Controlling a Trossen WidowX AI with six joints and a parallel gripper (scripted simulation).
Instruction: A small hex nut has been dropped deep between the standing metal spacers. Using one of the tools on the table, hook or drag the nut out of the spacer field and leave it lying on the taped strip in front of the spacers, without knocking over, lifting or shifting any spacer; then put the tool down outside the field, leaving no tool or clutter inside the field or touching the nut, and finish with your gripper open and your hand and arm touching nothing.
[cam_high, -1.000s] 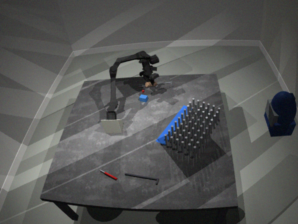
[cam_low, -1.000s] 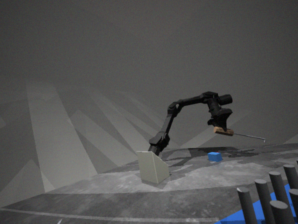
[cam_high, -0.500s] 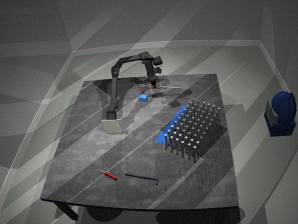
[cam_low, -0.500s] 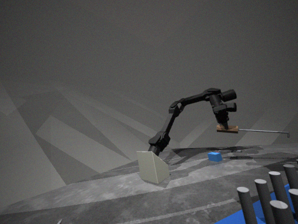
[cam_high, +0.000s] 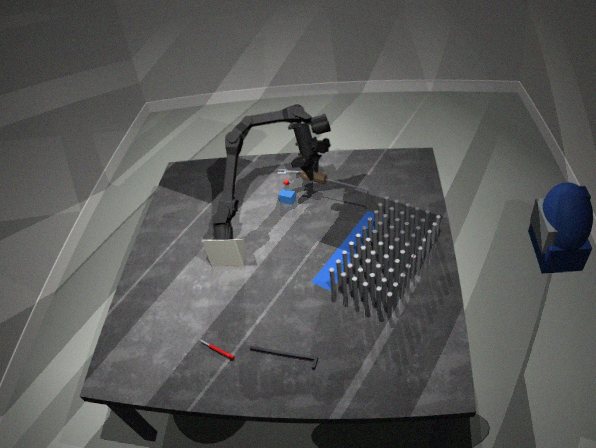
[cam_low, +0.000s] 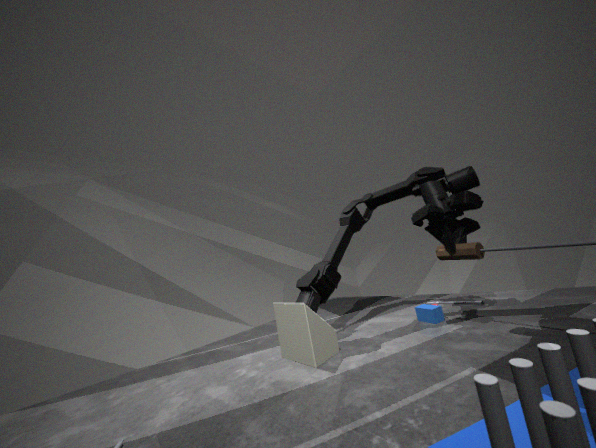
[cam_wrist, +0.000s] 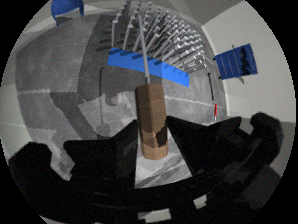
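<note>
My gripper (cam_high: 312, 173) (cam_low: 453, 246) (cam_wrist: 152, 120) is shut on the brown wooden handle (cam_high: 319, 176) (cam_low: 461, 251) (cam_wrist: 150, 116) of a hook tool. It holds the tool well above the table near the far edge. The tool's thin metal rod (cam_high: 350, 186) (cam_low: 540, 246) (cam_wrist: 141, 56) points toward the field of standing grey spacers (cam_high: 390, 250) (cam_low: 525, 395) (cam_wrist: 162, 30). The blue taped strip (cam_high: 345, 245) (cam_low: 475, 434) (cam_wrist: 127, 62) lies along the left side of the field. The hex nut is hidden among the spacers in every view.
A blue block (cam_high: 286, 196) (cam_low: 430, 313), a small red ball (cam_high: 285, 182) and a thin silver tool (cam_high: 288, 171) lie under the arm. A red-handled tool (cam_high: 218, 349) and a black rod tool (cam_high: 287, 354) lie at the table's front. A beige wedge (cam_high: 225, 252) (cam_low: 305, 335) stands at the arm's base.
</note>
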